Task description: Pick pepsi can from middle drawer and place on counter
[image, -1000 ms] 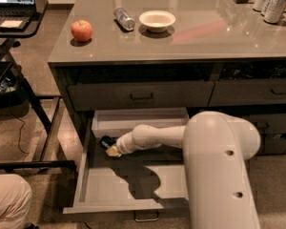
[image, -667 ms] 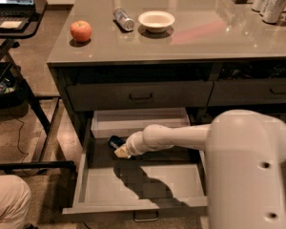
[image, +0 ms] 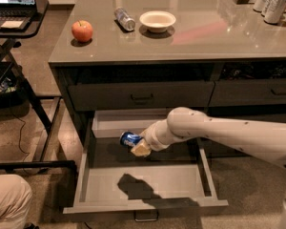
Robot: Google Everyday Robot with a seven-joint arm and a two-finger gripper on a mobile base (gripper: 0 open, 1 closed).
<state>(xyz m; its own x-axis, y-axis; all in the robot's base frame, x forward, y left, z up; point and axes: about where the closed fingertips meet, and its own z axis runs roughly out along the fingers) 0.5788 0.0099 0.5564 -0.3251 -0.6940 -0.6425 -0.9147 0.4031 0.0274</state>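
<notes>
The pepsi can [image: 129, 139] is hanging tilted in the air above the open middle drawer [image: 148, 205], below the front edge of the counter [image: 205, 37] and toward its left half, with its shadow lying on the drawer's grey floor. The gripper [image: 138, 146] is pinching the can from the right, at the end of a pale arm [image: 219, 135] reaching in from the right. A white tray [image: 109, 125] is sitting at the drawer's back. On the counter, an apple [image: 82, 31] is resting near the front left corner, a silver can [image: 124, 19] is lying beside a bowl [image: 157, 20], and tall cans [image: 271, 1] are standing at the far right corner.
</notes>
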